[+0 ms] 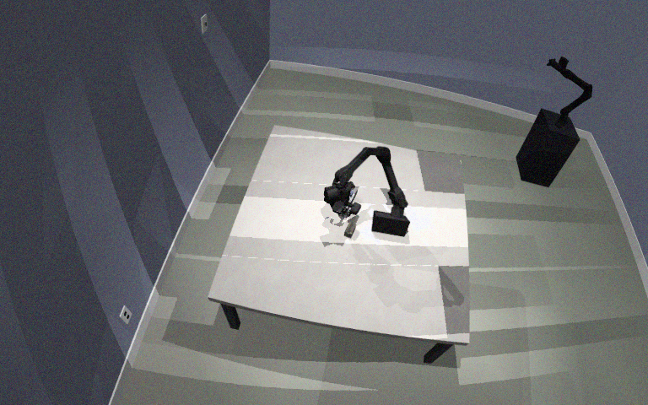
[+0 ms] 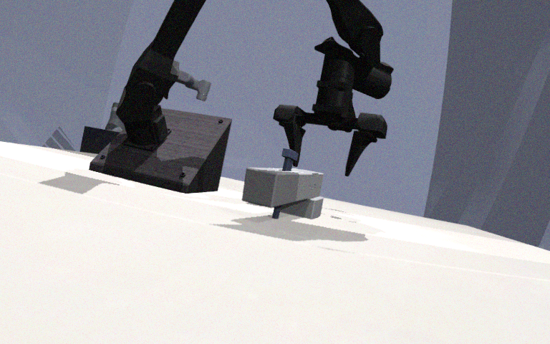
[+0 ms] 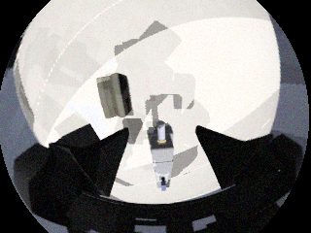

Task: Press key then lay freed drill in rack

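The blue key (image 2: 288,162) (image 3: 163,186) passes steeply down through the raised grey block (image 2: 259,186) (image 3: 162,158); its head stands a little above the block and its tip shows underneath. The silver drill (image 3: 161,131), with a brass-coloured band, sticks out of the block's other end in the wrist view; the block and gripper hide it in the exterior view. My gripper (image 2: 321,169) (image 3: 162,130) is open and empty, fingers pointing down, with one fingertip on either side of the drill in the wrist view. The brown grooved rack (image 1: 351,226) (image 3: 114,95) lies apart from the block.
The rack shows behind the block in the exterior view. The arm's dark wedge-shaped base (image 2: 193,140) (image 1: 390,223) stands on the white table (image 1: 310,286), beyond the rack in the top view. A second arm on a black pedestal (image 1: 547,148) stands away from the table. Shadows cross the tabletop.
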`<act>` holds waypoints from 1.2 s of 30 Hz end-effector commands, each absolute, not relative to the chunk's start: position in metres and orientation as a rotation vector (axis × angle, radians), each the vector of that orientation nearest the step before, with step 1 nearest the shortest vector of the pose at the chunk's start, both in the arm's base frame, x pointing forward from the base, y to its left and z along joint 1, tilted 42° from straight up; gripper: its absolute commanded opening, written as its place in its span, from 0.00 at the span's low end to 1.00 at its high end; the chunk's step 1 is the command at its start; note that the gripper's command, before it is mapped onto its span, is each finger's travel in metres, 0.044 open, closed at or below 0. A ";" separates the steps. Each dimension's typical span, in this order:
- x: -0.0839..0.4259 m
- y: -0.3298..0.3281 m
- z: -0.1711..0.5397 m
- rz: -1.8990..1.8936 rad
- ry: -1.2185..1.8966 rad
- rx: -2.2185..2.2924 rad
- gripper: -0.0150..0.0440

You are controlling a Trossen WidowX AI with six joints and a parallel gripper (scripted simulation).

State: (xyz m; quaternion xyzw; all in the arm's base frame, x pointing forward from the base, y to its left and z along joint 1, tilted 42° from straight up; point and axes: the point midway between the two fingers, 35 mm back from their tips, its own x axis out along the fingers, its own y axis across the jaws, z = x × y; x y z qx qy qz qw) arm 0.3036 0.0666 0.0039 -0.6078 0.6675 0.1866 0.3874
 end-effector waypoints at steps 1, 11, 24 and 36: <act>0.302 0.068 -0.003 0.537 1.697 -1.591 1.00; 0.303 0.068 -0.004 0.537 1.697 -1.591 1.00; 0.303 0.051 -0.015 0.538 1.696 -1.591 1.00; 0.303 0.035 -0.025 0.536 1.697 -1.592 1.00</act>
